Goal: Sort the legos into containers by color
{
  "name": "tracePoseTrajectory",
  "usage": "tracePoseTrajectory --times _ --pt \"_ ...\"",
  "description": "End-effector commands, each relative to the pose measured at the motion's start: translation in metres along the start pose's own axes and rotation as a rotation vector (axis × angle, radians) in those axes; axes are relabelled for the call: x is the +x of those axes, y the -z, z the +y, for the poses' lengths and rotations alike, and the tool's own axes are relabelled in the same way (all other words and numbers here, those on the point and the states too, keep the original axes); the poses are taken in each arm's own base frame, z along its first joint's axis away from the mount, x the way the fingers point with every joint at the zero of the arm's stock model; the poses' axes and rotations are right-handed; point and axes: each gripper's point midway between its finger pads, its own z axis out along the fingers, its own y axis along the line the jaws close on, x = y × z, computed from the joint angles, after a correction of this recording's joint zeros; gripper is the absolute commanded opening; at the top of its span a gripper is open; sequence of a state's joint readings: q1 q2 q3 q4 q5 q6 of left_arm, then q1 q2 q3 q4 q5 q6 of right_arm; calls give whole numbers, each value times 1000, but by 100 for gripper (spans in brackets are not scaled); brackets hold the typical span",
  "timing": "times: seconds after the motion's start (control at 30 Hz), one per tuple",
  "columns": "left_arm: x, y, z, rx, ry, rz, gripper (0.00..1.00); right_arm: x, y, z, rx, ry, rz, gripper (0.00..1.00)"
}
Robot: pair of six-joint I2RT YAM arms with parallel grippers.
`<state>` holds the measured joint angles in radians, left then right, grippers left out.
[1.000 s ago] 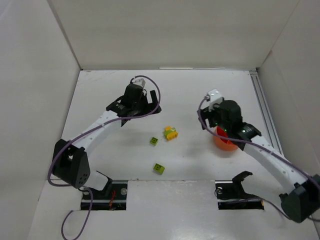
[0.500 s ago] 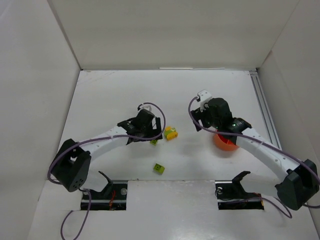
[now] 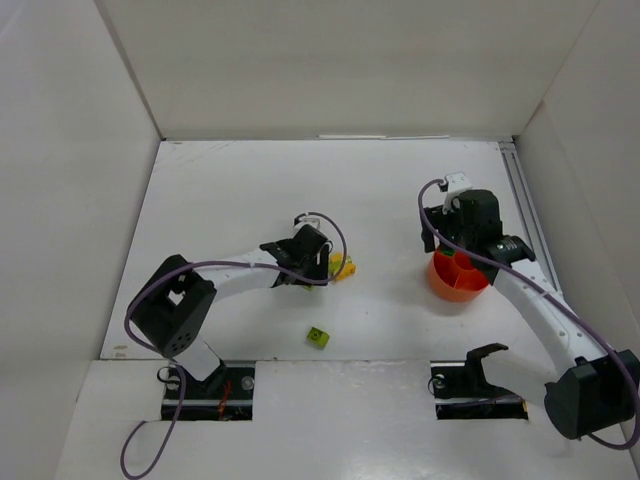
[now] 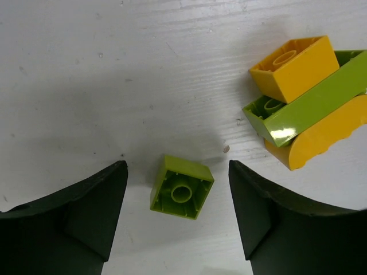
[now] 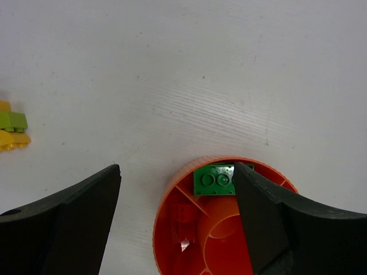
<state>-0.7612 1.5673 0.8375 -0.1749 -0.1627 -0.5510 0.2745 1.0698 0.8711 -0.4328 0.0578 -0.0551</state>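
Risk: lime brick point(image 4: 182, 187) twisted or squirted aside by an off-centre close, neighbouring yellow-lime cluster point(image 4: 304, 103) snagged. Jaws of left gripper point(image 4: 176, 172) apart, straddling that brick. Jaws of right gripper point(image 5: 178, 177) apart, empty, over bowl point(image 5: 159, 223).

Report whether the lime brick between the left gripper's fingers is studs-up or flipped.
Flipped: the lime brick shows its hollow underside and round tube, no studs, lying free inside the open left gripper.

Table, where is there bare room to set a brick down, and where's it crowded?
Bare: the far strip along the back wall, and the gap between the yellow-and-lime cluster and the orange bowl. Crowded: the left gripper straddles a lime brick close beside that cluster.
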Motion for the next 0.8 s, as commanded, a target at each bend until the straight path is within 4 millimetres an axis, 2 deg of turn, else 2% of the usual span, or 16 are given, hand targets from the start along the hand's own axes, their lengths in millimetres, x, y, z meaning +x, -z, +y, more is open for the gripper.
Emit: tracePoseTrajectory --times 0.0,0.1,0.13,0.33,0.4,0.5,0.53,0.73,0.77 --pt "0 -3 1 -41 -64 1 67 -1 1 1 -21 -13 -5 84" --pt "3 -3 -2 -63 -105 16 51 1 -1 -3 -13 -19 5 84" --pt "7 -2 -2 -65 -116 27 48 1 -1 -5 -5 -24 6 84" --pt "21 3 -9 -51 -134 51 48 -2 3 -16 27 -41 -11 84" --pt "26 4 -9 -59 -135 68 35 -3 5 -20 36 -48 -19 84" --pt "29 5 -12 -47 -143 75 31 -3 5 -24 45 -45 -19 84" --pt "29 5 -12 -47 -143 75 26 -3 5 -24 45 -45 -19 84" --pt "13 16 -17 -53 -151 53 13 -6 10 -32 62 -62 -36 84" --pt "-2 25 -27 -21 -136 11 13 -7 12 -35 71 -68 -44 84"
